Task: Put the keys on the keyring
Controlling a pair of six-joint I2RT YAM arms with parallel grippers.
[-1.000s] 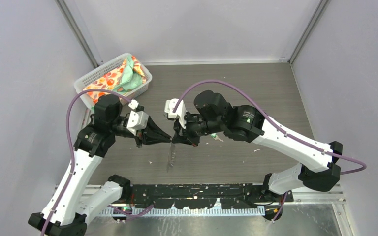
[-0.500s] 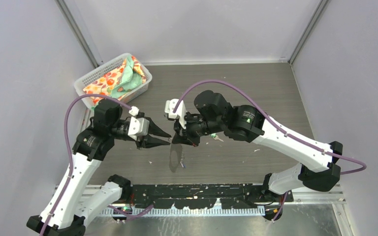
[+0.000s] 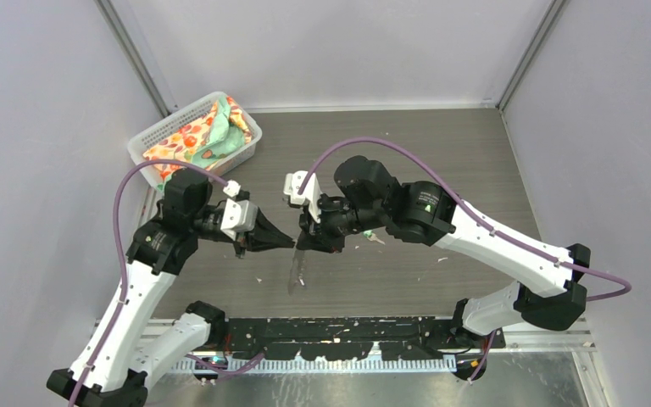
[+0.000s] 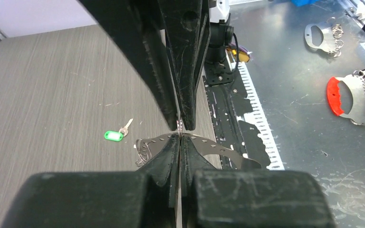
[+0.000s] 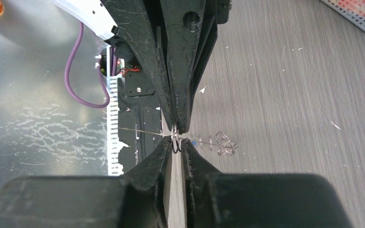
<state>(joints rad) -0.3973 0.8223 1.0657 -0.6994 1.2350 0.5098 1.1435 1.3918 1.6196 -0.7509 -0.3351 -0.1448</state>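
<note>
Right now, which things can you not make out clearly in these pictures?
What sits between the left gripper and right gripper: both wrist views, too small, jaws cover it.
Keyring: top view, upper end hidden under the grippers.
Blue speck: right wrist view, too small to name.

Two white-and-black jointed robot arms leaned inward, their gripper tips meeting nose to nose.
The left arm (image 3: 140,292) rose from its base with a bent elbow and its wrist turned rightward, and the black two-finger left gripper (image 3: 292,242) was pressed shut. The right arm (image 3: 483,242) swept in low from the opposite side with its wrist aimed leftward. The black two-finger right gripper (image 3: 305,242) had its fingers nearly together, with a thin slit between them.
</note>
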